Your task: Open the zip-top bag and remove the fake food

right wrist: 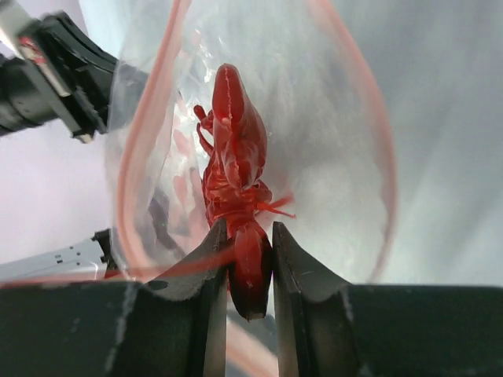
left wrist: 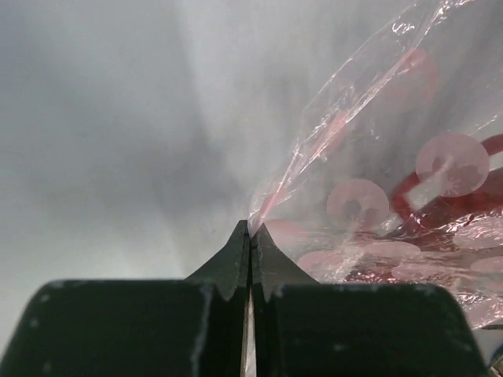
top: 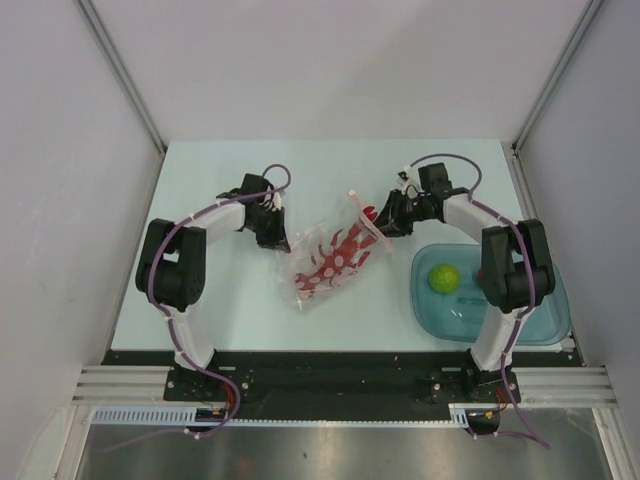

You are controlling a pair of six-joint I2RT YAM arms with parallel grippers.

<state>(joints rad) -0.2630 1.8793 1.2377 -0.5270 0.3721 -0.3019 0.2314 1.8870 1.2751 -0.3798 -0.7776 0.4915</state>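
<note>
**Bag pinned at one end, lobster gripped at the other**

Nearest the arm bases, the lime-green fruit [top: 444, 277] sits in the teal tray [top: 540, 325] at the right of the bench [top: 230, 300], already out of the bag. Farther in, mid-bench, is the zip-top bag [top: 325, 265], clear and crinkled, its pinkish-red zip strip [right wrist: 134, 181] gaping in a loop. The left pincer [left wrist: 251, 236] is pinched fully shut on the bag's thin edge, seemingly to anchor it. The right pincer [right wrist: 250, 259], at the mouth, clamps narrowly on the red lobster [right wrist: 232, 149], likely to draw it free against that hold.
</note>
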